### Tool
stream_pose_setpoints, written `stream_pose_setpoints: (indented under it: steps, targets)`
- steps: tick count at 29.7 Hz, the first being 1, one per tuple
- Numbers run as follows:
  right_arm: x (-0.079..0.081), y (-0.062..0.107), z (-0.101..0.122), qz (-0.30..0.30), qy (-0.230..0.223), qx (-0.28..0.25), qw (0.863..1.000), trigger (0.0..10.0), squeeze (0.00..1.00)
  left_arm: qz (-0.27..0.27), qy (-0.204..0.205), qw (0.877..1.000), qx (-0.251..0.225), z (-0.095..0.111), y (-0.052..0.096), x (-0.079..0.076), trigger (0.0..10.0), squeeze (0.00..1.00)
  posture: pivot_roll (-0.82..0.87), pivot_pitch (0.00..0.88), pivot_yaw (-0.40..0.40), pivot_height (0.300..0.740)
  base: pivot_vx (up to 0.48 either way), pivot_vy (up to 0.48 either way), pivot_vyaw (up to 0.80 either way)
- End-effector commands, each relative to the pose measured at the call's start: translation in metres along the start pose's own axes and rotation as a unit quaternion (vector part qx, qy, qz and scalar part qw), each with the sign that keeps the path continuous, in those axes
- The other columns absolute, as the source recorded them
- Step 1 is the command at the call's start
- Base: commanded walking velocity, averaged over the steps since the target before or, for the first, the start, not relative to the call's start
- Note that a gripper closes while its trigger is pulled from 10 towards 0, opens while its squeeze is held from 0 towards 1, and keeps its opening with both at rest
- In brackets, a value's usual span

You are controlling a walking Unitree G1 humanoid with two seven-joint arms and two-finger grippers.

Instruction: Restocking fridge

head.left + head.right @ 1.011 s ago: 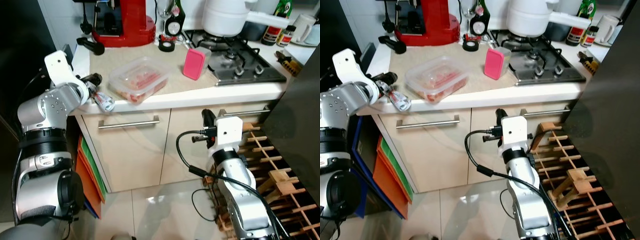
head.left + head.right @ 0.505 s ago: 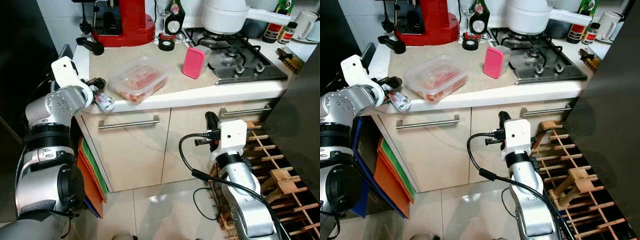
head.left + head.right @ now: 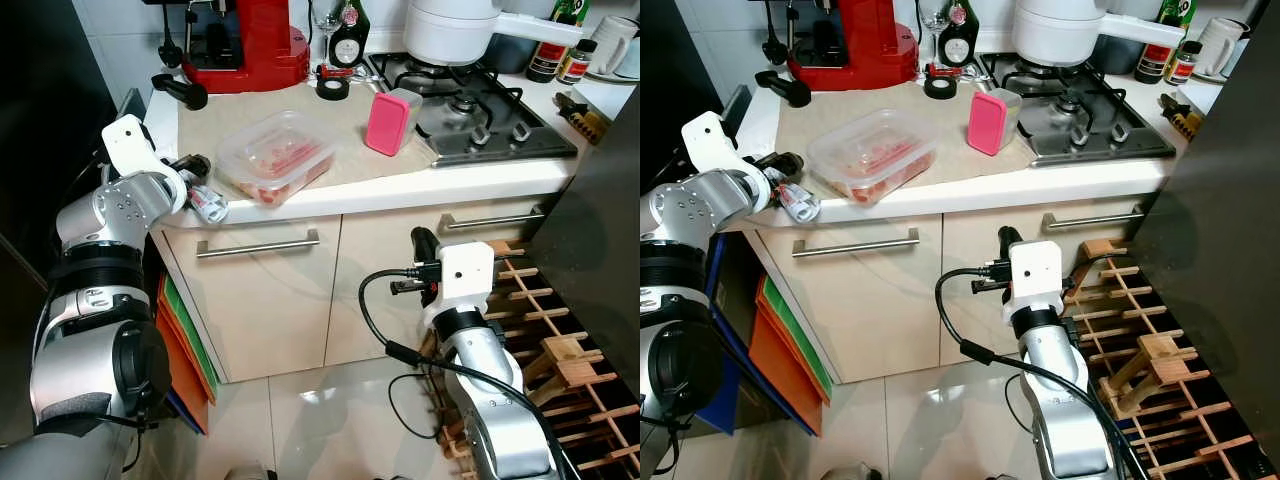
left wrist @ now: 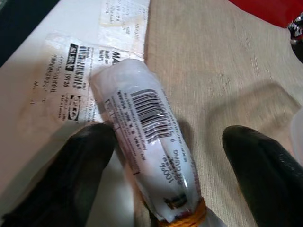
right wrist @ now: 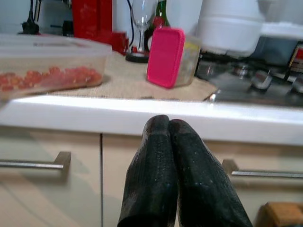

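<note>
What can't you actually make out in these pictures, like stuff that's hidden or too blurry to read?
- White packet, left wrist view: label print too small and skewed to read; its lower end is cut off by the picture edge.
- Clear tub, eye views: the reddish food inside is blurred by the plastic.
- Bottles behind the white pot: tops cut off by the top edge.
- Right gripper, right wrist view: fingers pressed together, bases cut off.

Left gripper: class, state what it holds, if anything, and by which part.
Nothing held: the left gripper is open, fingers astride the wrapped tube lying on the counter.
</note>
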State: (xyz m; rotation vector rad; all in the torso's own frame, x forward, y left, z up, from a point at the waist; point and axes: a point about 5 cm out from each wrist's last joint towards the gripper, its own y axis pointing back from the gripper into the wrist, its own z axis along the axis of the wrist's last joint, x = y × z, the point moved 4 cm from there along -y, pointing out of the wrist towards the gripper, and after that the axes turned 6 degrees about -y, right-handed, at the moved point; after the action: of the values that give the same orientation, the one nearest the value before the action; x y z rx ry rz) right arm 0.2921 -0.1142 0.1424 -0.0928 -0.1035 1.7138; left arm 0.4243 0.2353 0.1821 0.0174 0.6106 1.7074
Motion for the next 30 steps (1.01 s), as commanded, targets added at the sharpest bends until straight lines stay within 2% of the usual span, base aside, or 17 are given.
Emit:
stream_pose_setpoints:
  steps: [1,5,7,13,21,27,30]
  targets:
    - [-0.005,0.000,0.006,-0.007,0.002,-0.004,1.000,10.0,0.00,0.007,0.000,1.000,0.021,-0.011,-0.003,0.001,0.0,0.00,0.03,0.037,0.000,0.740,0.000,0.000,0.00]
    - [-0.003,0.000,0.005,-0.007,0.001,-0.003,1.000,10.0,0.00,0.011,-0.007,0.999,0.030,-0.015,-0.003,0.004,0.0,0.00,0.03,0.043,0.008,0.740,0.000,0.000,0.00]
    - [0.001,0.001,0.005,-0.007,-0.005,-0.001,1.000,10.0,0.00,0.019,-0.023,0.999,0.043,-0.020,-0.004,0.012,0.0,0.00,0.05,0.054,0.023,0.740,0.000,0.000,0.00]
    - [0.007,0.003,0.001,-0.010,-0.017,0.006,1.000,10.0,0.00,0.029,-0.037,0.997,0.062,-0.027,-0.002,0.024,0.0,0.00,0.06,0.067,0.040,0.740,0.000,0.000,0.00]
    - [0.008,0.004,0.001,-0.011,-0.022,0.009,1.000,10.0,0.00,0.008,-0.035,0.997,0.067,-0.033,-0.001,0.022,0.0,0.00,0.06,0.095,0.039,0.740,0.000,0.000,0.00]
    - [0.006,0.003,0.002,-0.011,-0.020,0.010,1.000,10.0,0.00,-0.018,-0.046,0.999,0.023,-0.020,0.001,0.010,0.0,0.00,0.06,0.099,0.029,0.740,0.000,0.000,0.00]
    - [0.003,0.001,0.002,-0.010,-0.017,0.009,1.000,10.0,0.00,-0.078,-0.041,0.995,-0.053,0.008,0.012,-0.012,0.0,0.00,0.06,0.095,0.015,0.740,0.000,0.000,0.00]
